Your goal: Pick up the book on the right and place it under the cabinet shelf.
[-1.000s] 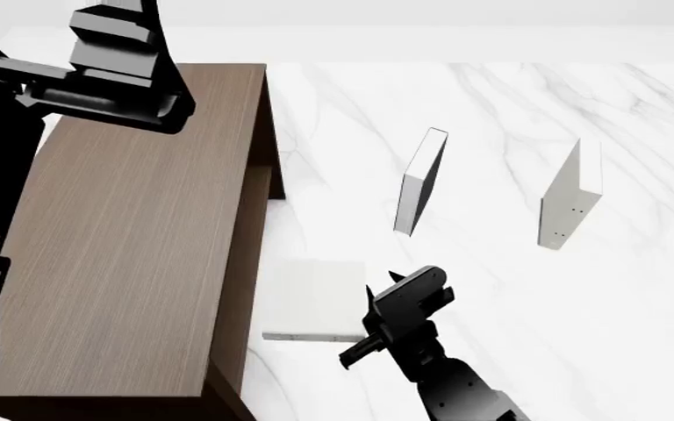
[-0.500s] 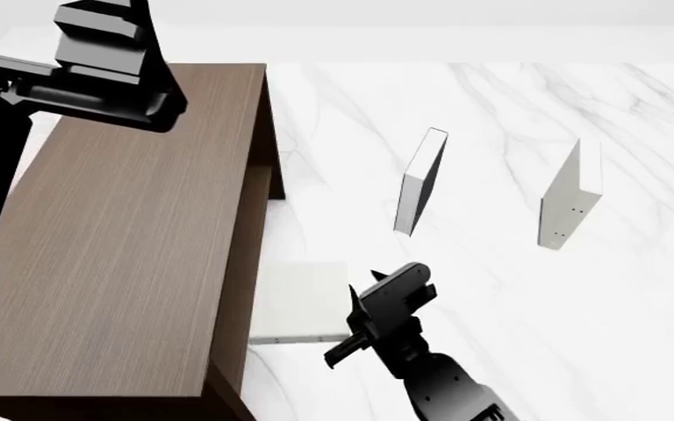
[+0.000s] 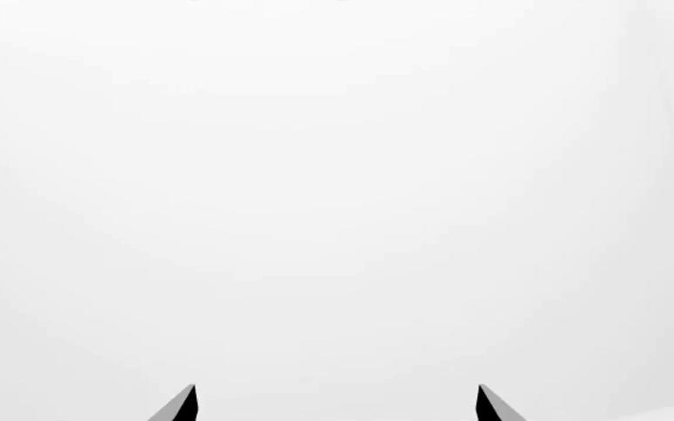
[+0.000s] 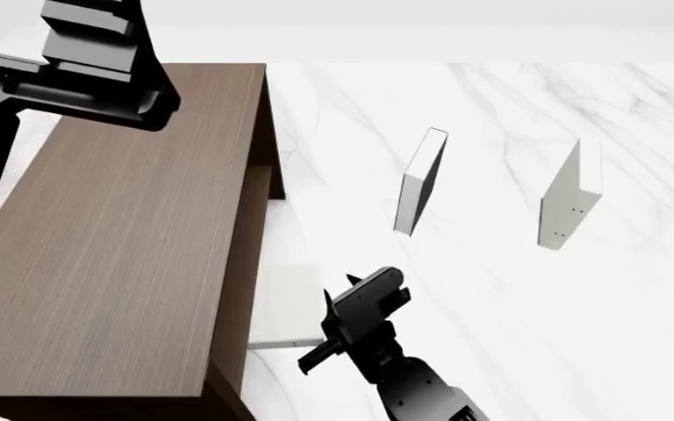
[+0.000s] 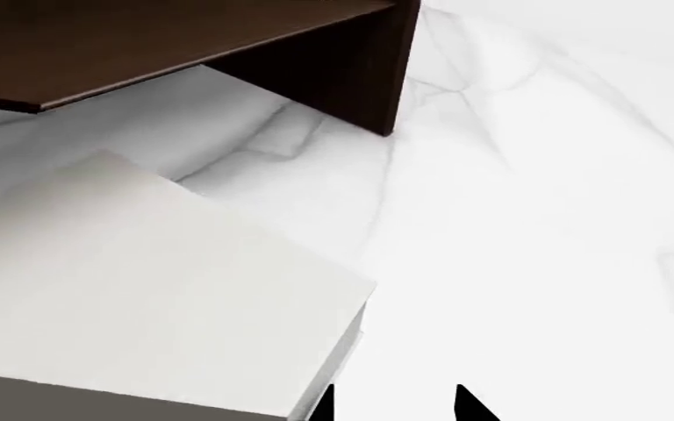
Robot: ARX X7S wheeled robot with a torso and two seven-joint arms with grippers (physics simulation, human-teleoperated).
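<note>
A thin white book point(image 4: 281, 303) lies flat on the marble table, its left part tucked under the overhang of the dark brown cabinet shelf point(image 4: 126, 237). My right gripper point(image 4: 331, 338) sits low at the book's right edge. In the right wrist view the book point(image 5: 138, 289) fills the near side, with the cabinet shelf point(image 5: 138, 44) beyond it. The right gripper point(image 5: 393, 405) is open by a narrow gap, only marble between its tips, and one fingertip point(image 5: 326, 405) is right beside the book's corner. My left gripper point(image 4: 103, 70) hangs above the cabinet's far left; in its wrist view the left gripper point(image 3: 337, 405) is open and faces blank white.
Two more books stand upright on the marble table point(image 4: 490, 307): one with a black face point(image 4: 419, 180) mid-table and a white one point(image 4: 571, 193) to its right with small dots on its spine. The cabinet's side panel point(image 4: 269, 158) stands behind the flat book.
The right gripper has moved left toward the cabinet, and the flat book has slid further under the cabinet's edge. The left arm has shifted slightly left.
</note>
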